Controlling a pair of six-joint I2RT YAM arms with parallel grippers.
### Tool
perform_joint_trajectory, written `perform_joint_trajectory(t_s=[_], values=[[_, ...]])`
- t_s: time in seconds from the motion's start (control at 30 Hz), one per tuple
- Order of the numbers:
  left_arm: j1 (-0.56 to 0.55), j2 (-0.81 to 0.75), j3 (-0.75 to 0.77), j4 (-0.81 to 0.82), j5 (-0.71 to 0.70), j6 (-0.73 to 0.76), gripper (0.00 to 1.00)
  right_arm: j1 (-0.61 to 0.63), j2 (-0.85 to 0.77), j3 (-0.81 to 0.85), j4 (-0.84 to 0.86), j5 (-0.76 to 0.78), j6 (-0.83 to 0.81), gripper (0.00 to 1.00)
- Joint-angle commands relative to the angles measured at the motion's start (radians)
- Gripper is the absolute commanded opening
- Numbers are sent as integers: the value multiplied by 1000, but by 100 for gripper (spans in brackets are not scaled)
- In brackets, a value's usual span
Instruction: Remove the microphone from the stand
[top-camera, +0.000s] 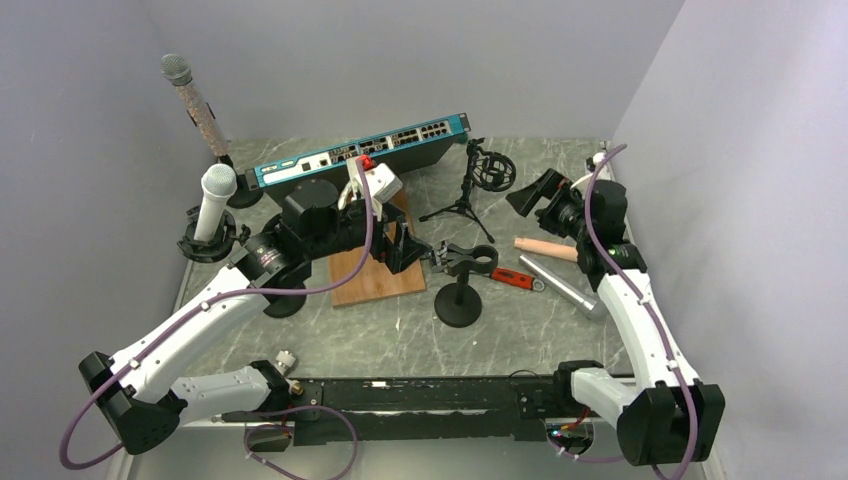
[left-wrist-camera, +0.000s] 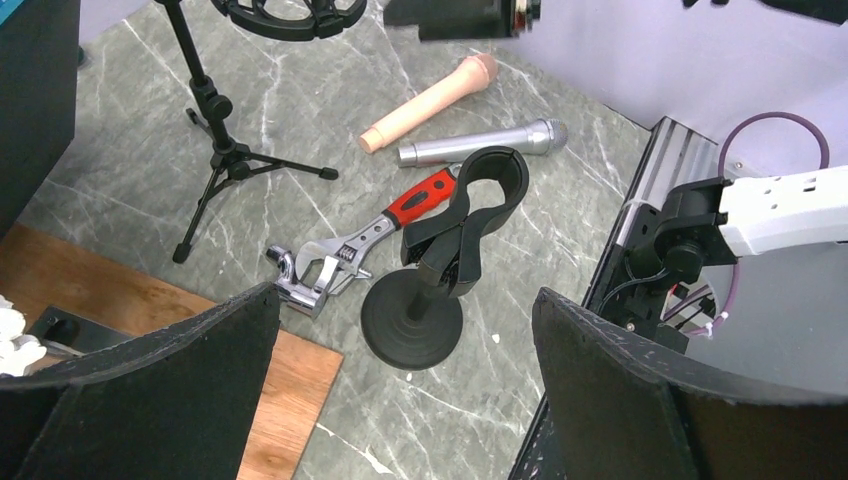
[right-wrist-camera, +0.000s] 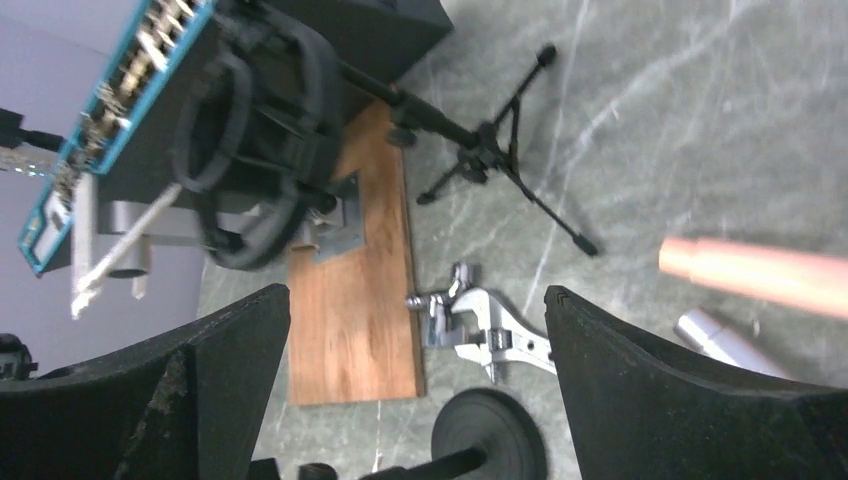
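Starting nearest, the clip stand (top-camera: 459, 292) sits empty, with the left pincer (top-camera: 432, 254) spread wide just beside its clip. To the right a silver mic (top-camera: 562, 286) lies flat, nearer the right pincer (top-camera: 525, 195), also wide. Farther left, a white mic (top-camera: 214, 198) stands near upright in its holder (top-camera: 208, 245), behind the left pincer; probably that arm's reach.

Silver microphone (left-wrist-camera: 480, 142), red-handled wrench (left-wrist-camera: 362, 233), black stand (left-wrist-camera: 445, 245), grey-green marbled table (left-wrist-camera: 570, 85).
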Motion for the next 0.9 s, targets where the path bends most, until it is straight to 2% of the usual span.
perform_joint_trajectory(t_s=[0.0, 0.13, 0.27, 0.37, 0.53, 0.77, 0.87], values=[[0, -6, 42, 22, 27, -12, 99, 12, 17, 166, 2, 24, -96, 100], [5, -12, 41, 27, 45, -22, 99, 45, 105, 299, -33, 11, -140, 100], [4, -23, 39, 29, 44, -21, 99, 100, 145, 377, -75, 107, -183, 100], [4, -28, 39, 26, 40, -18, 99, 147, 147, 377, -80, 178, -203, 100], [4, -27, 38, 29, 43, -21, 99, 182, 61, 201, 14, 250, -149, 100], [6, -18, 38, 35, 59, -34, 99, 171, -88, -19, 43, 411, -47, 100], [8, -14, 43, 30, 63, -33, 99, 141, -111, -79, 69, 409, 21, 100]])
